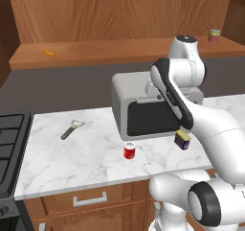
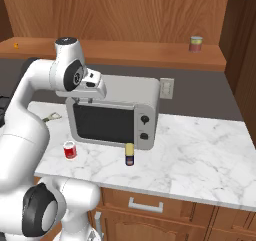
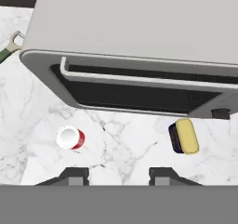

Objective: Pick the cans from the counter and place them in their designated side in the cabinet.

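On the white grey-veined marble counter (image 1: 72, 153), 2 small cans stand in front of the grey microwave (image 2: 125, 97): the red can (image 1: 129, 151), a plain cylinder with a white rim, near the microwave's left front corner, and the squat dark blue can (image 2: 129, 155) with yellow label and top, near its right front corner by the knobs. Both are upright, well apart from each other, each set back from the counter's front edge with bare marble all round. From the hand view the red can (image 3: 70, 138) shows its white top left of centre, the blue can (image 3: 184, 136) its yellow lid to the right; the gripper (image 3: 118, 176) hangs above the marble between them, its 2 dark finger tips spread well apart and holding nothing. Microwave: boxy, smooth grey shell, dark glass door with pale handle bar. A green-handled peeler (image 1: 72, 129) lies flat on the slab further left, toward the black stove (image 1: 9, 144). Above, the long brown wood-grain cabinet (image 1: 119, 52) stands open-fronted, shelf mostly bare; a pale greenish can (image 2: 196, 44) (reddish band) sits at its right end, a small orange item (image 1: 49, 53) at its left. Below the slab, brown wooden drawers (image 2: 150, 205) with silver handles.
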Robot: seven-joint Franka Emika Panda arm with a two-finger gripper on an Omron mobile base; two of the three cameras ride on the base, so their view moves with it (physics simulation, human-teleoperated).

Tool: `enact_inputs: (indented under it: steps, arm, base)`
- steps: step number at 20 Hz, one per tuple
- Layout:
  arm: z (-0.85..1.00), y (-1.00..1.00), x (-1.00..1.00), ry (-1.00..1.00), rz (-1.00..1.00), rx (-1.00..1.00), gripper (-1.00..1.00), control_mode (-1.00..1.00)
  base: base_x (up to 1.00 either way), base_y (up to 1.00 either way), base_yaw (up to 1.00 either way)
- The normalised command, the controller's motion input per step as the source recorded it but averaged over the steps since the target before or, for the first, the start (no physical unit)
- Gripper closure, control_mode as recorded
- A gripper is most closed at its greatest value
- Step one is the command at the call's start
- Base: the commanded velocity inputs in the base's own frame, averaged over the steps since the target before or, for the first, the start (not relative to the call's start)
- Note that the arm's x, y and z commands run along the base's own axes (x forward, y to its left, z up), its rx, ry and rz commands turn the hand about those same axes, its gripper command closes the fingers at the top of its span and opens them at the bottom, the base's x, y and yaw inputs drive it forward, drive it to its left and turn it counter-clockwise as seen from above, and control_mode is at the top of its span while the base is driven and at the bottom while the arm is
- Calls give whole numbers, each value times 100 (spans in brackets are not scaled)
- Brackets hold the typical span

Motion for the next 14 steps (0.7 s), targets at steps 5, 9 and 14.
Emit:
enact_inputs:
  steps: [5,9,14]
  arm:
    - [0,3,-6,-1,0,0,-100,-100]
    - [-6,6,-18,0,0,0,-100,-100]
    - [-6,6,-29,0,-1,1,-100,-100]
  base:
    - [0,0,0]
    - [0,0,0]
    - [0,0,0]
